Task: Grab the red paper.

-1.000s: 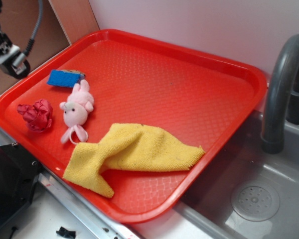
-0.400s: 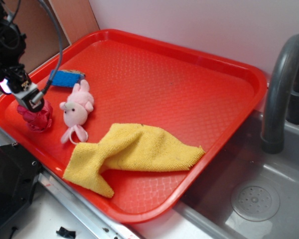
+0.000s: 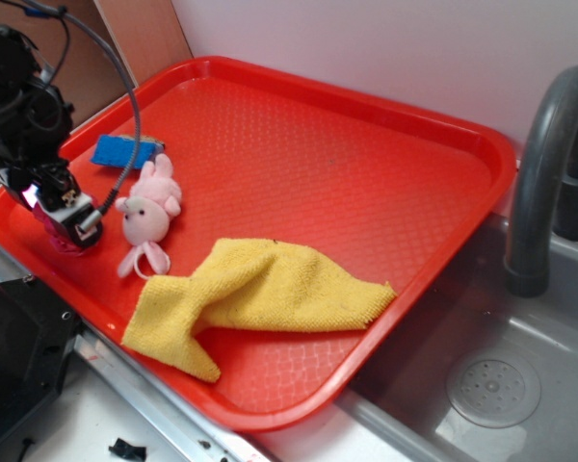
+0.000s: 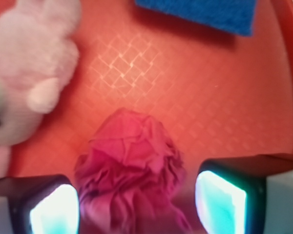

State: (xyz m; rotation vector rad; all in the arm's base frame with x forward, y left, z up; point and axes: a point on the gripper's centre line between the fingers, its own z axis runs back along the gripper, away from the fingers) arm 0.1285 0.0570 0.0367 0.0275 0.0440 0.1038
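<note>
While our gripper [image 3: 65,214] hangs low over the near-left corner of the red tray [image 3: 366,164], its jaws stand apart with the red paper [image 4: 132,180] between them. From the wrist view we see the crumpled dark-red ball sitting on the tray floor, one fingertip [image 4: 53,207] to one side and the other to the opposite side, a gap showing on each side, so we hold nothing yet. In the exterior view our arm covers most of the paper. Just beside it lies the pink plush bunny [image 3: 146,216], and beyond that the blue sponge [image 3: 125,151]. A yellow cloth [image 3: 255,294] lies rumpled nearer the tray's front edge, well apart from the paper.
</note>
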